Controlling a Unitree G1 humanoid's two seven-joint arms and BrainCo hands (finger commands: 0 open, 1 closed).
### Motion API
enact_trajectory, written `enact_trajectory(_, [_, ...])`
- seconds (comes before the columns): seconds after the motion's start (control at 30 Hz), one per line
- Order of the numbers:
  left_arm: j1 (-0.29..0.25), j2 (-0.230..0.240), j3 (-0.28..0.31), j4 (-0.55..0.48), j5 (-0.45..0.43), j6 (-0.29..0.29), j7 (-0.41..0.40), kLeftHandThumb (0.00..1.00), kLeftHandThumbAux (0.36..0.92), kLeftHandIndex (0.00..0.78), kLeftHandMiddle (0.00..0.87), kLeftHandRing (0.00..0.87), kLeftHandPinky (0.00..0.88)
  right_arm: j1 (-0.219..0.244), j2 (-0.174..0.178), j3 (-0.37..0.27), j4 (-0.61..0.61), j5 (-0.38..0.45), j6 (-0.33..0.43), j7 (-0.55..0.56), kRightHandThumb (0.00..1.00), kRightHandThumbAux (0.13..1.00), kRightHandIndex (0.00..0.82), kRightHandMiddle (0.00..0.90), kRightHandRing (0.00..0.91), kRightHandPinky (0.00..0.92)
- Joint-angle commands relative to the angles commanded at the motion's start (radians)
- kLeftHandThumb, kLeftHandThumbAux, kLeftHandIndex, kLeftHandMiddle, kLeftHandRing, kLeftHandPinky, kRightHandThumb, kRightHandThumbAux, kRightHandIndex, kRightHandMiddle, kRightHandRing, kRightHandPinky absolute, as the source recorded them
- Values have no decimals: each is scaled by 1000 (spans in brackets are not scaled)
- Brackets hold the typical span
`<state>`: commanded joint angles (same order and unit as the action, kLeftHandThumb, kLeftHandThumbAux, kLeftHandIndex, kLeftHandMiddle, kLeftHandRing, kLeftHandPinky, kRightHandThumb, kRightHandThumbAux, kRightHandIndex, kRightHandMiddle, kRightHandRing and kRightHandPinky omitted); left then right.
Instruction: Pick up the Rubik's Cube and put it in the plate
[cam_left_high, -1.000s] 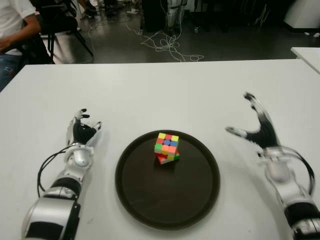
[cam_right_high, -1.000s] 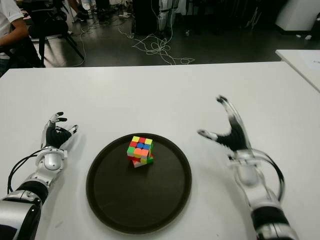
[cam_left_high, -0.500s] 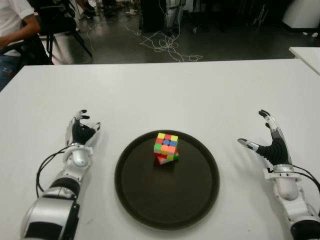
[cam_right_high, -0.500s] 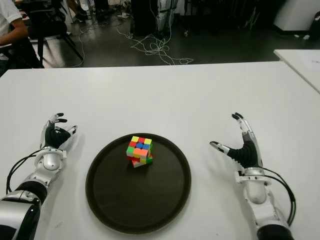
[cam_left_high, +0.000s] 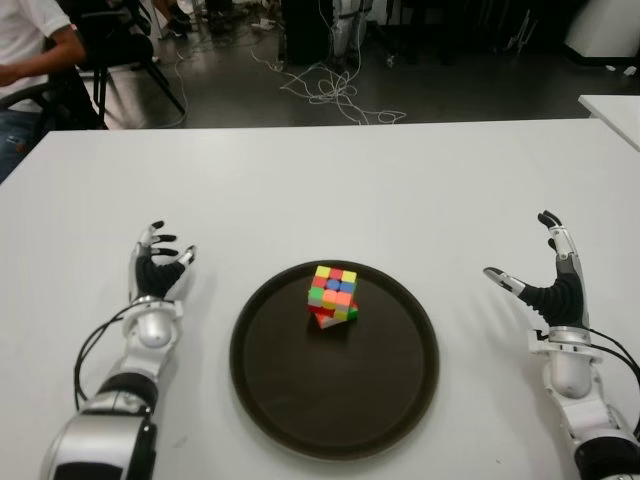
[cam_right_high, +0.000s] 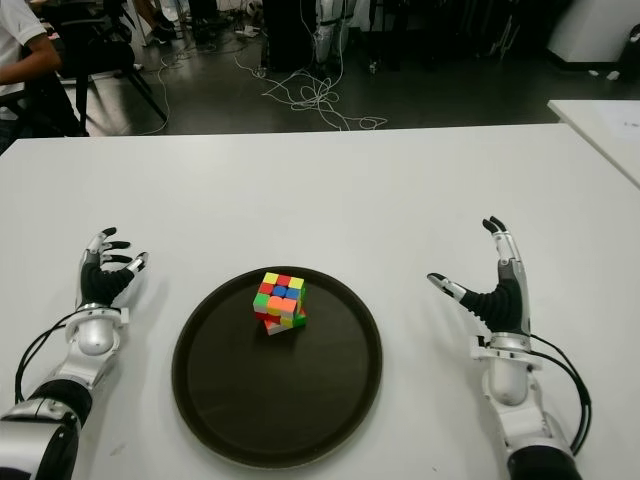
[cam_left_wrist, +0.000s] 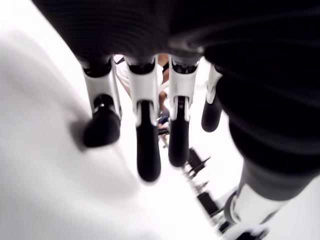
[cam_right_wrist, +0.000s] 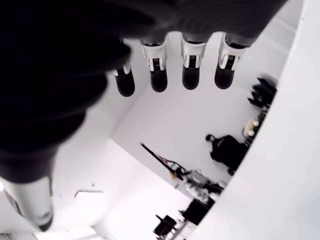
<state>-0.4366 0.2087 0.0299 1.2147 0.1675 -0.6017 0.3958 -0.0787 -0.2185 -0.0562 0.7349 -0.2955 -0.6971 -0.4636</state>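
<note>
Rubik's Cube (cam_left_high: 334, 296) inside the dark round plate (cam_left_high: 290, 400), tilted, toward the far part of its floor. Plate at mid-bench on the white bench (cam_left_high: 330, 190). Left hand (cam_left_high: 156, 272) low to the left of the plate, palm toward the cube, fingers (cam_left_wrist: 148, 145) loosely extended, released, grasping nothing. Right hand (cam_right_high: 497, 288) to the right of the plate, well apart from it, raised upright from the wrist, thumb spread toward the plate, fingers (cam_right_wrist: 158, 75) straight and released, empty. Seated person (cam_left_high: 28, 55) at far left, beyond the bench.
</note>
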Motion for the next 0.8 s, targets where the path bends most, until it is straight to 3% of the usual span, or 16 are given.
enact_trajectory(0.2, [27, -10, 13, -27, -25, -52, -56, 122, 772, 120, 174, 166, 112, -10, 14, -8, 62, 21, -35, 0, 0, 683, 0, 0, 0, 0])
enact_trajectory(0.3, [36, -10, 15, -34, -27, -67, -74, 83, 782, 108, 154, 137, 77, -10, 18, -6, 73, 26, -47, 4, 0, 699, 0, 0, 0, 0])
enact_trajectory(0.67, [76, -8, 6, -63, -14, -150, -118, 2, 758, 36, 37, 23, 13, 0, 23, 7, 119, 36, -83, 30, 0, 703, 0, 0, 0, 0])
enact_trajectory(0.73, [97, -9, 4, -83, -13, -165, -124, 1, 754, 25, 22, 12, 6, 11, 27, 10, 118, 34, -95, 31, 0, 706, 0, 0, 0, 0])
enact_trajectory(0.8, [142, -23, -3, -121, -14, -193, -131, 0, 754, 11, 9, 4, 2, 55, 47, 27, 103, 13, -121, 11, 0, 714, 0, 0, 0, 0])
